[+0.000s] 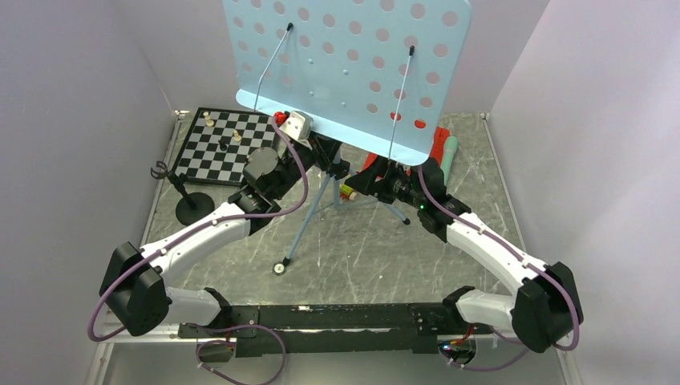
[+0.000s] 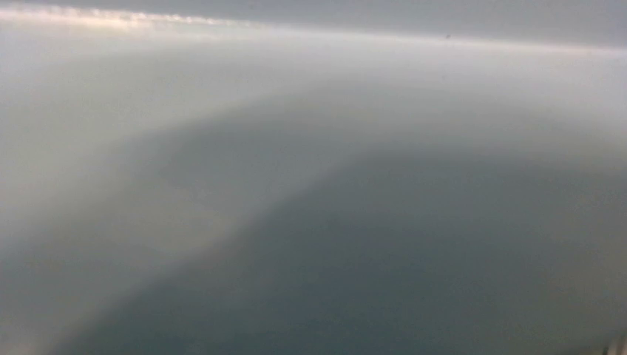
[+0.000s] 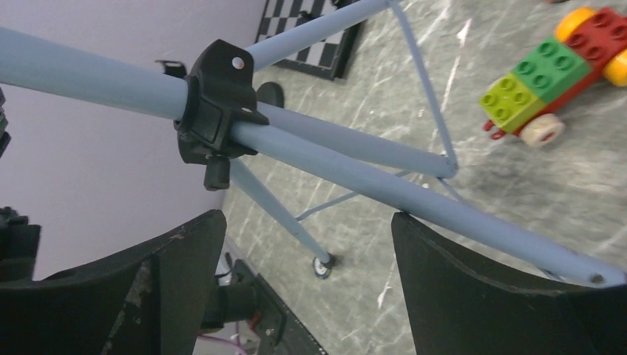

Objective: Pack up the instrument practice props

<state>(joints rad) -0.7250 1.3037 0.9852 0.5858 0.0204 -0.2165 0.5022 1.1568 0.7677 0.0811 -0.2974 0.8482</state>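
Observation:
The light blue perforated music stand (image 1: pixel 345 64) stands on its tripod (image 3: pixel 355 148) mid-table. My left gripper (image 1: pixel 293 124) is up against the plate's lower left edge, its fingers hidden. The left wrist view is only a grey-blue blur. My right gripper (image 3: pixel 307 218) is open beside the tripod, below the black hub (image 3: pixel 218 111). One tube lies across the tip of its right finger (image 3: pixel 473 281), and nothing is between the fingers. The mint-green microphone (image 1: pixel 451 152) and red pages (image 1: pixel 439 143) lie behind the plate's right edge. The black mic stand (image 1: pixel 192 207) stands at the left.
A chessboard with pieces (image 1: pixel 228 144) lies at the back left. A multicoloured block toy (image 3: pixel 551 74) sits on the marbled table near the tripod legs. One tripod foot (image 1: pixel 280 269) reaches toward the arm bases. Walls close in on both sides.

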